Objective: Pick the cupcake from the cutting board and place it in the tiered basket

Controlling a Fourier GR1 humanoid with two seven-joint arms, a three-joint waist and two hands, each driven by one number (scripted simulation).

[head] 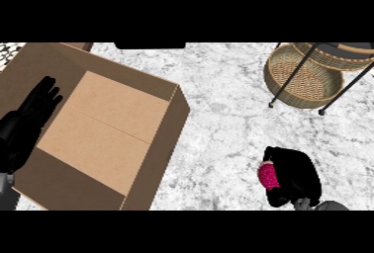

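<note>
Curling round a pink-frosted cupcake (269, 178), the right hand (294, 177) holds it above the marble counter (219, 123), well short of the wicker tiered basket (305, 79) at the upper right. At the left edge, the left hand (30, 114) rests with straight fingers over an open cardboard box (110, 128).

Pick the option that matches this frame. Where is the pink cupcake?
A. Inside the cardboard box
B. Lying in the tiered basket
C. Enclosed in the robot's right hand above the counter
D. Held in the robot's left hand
C: the cupcake shows pink inside the curled fingers of the right hand, low over the counter and short of the tiered basket.
</note>
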